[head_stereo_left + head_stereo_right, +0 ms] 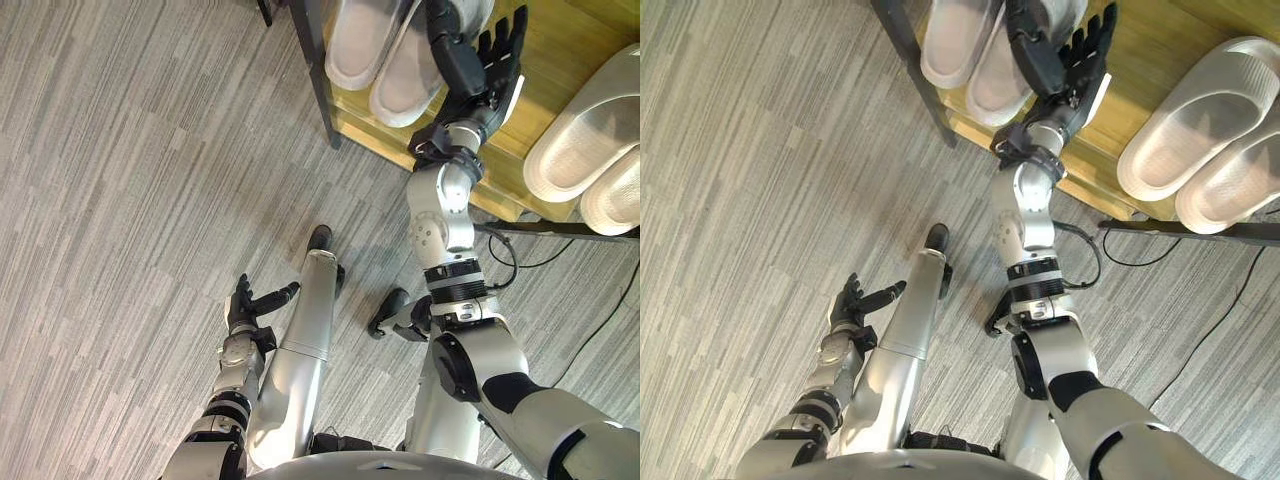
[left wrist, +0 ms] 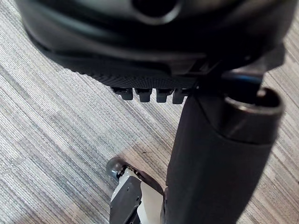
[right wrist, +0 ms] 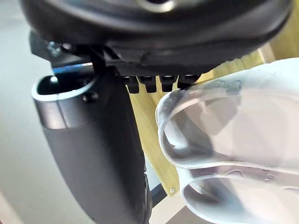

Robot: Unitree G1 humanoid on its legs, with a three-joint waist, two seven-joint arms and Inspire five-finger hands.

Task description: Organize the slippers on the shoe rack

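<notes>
The left hand hangs low over the grey striped carpet, fingers relaxed and apart, holding nothing. On the shoe rack's wooden shelf, a pale pair of slippers lies side by side at the left end. Just beside it the right hand is raised over the shelf, fingers straight and spread, empty. A second pale pair lies further right, well apart from the first.
</notes>
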